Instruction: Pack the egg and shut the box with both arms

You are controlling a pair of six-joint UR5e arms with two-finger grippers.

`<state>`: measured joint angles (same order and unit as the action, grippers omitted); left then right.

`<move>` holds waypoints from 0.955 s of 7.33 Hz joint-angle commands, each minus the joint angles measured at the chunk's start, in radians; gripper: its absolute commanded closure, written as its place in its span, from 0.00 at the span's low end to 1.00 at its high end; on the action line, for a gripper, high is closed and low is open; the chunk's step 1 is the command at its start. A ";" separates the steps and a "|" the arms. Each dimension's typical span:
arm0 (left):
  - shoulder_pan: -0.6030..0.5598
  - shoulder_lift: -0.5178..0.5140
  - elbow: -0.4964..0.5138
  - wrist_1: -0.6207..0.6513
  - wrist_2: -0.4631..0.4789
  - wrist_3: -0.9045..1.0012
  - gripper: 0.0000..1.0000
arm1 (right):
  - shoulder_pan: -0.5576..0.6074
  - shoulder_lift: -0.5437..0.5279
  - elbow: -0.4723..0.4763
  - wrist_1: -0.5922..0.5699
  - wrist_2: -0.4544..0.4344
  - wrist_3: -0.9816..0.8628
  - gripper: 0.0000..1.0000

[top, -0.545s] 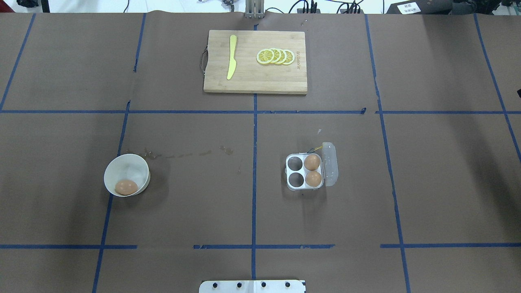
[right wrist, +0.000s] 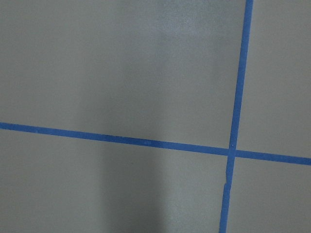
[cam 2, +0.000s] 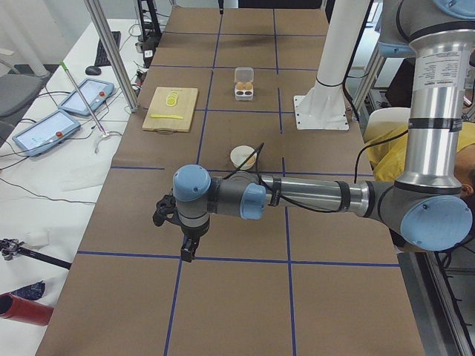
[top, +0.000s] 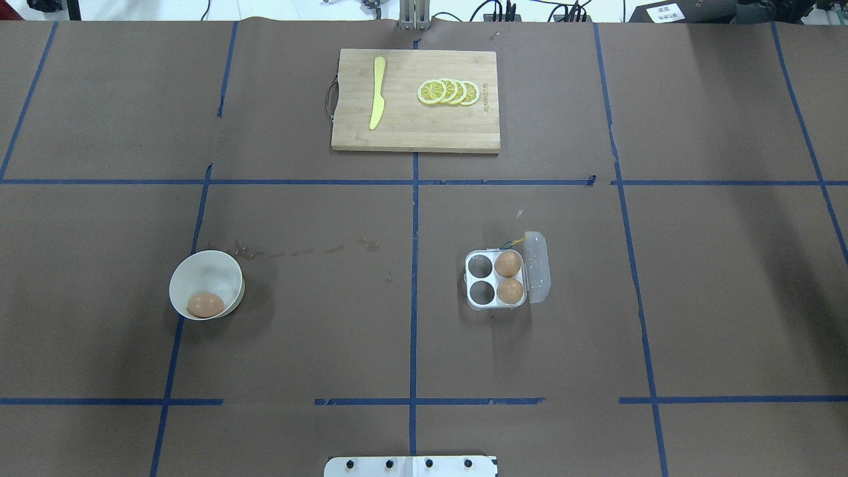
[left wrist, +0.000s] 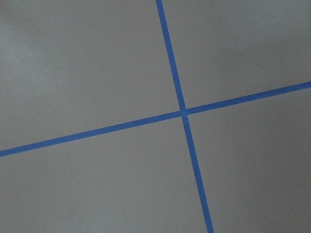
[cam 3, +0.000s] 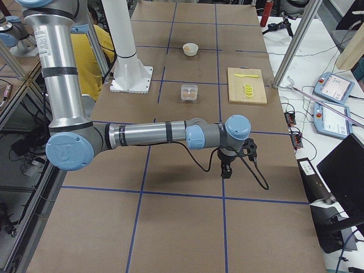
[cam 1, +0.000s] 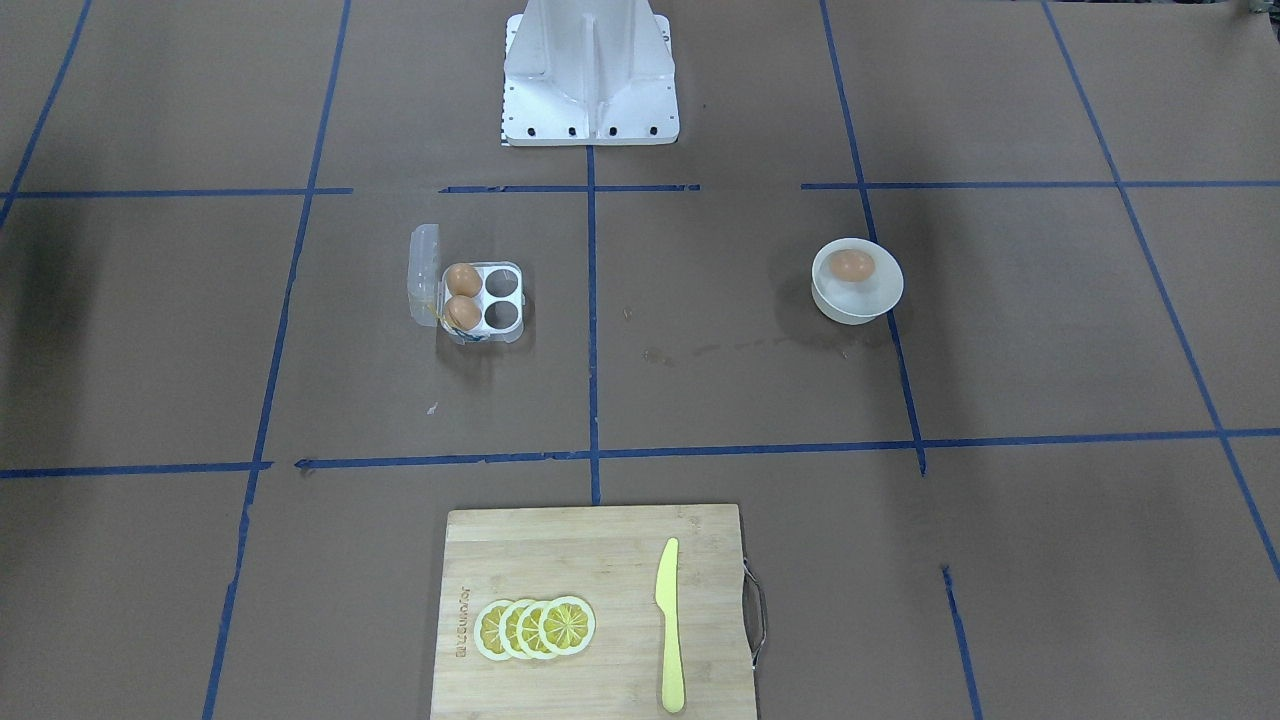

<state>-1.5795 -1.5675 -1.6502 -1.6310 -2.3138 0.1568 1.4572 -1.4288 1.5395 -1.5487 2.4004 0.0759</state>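
Observation:
One brown egg point(top: 205, 304) lies in a white bowl point(top: 211, 273) on the table's left; it also shows in the front-facing view point(cam 1: 852, 265). The clear egg box point(top: 497, 279) stands open right of centre, its lid point(top: 538, 265) folded out to the right, with two eggs point(top: 509, 264) in its right-hand cups and two cups bare. The box also shows in the front-facing view point(cam 1: 480, 300). My left gripper point(cam 2: 189, 248) hangs over the table's far left end, my right gripper point(cam 3: 226, 170) over the far right end. Both show only in side views, so I cannot tell their state.
A wooden cutting board point(top: 415, 136) at the far side holds a yellow knife point(top: 377, 93) and lemon slices point(top: 448, 91). The white base stand point(cam 1: 590, 75) is at the near edge. Blue tape lines cross the brown table cover. Both wrist views show only taped table.

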 commanded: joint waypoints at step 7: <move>0.009 0.009 -0.033 -0.009 -0.101 -0.013 0.00 | -0.003 -0.007 0.010 0.002 -0.061 0.012 0.00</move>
<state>-1.5735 -1.5578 -1.6827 -1.6397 -2.3520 0.1473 1.4553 -1.4367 1.5474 -1.5457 2.3422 0.0870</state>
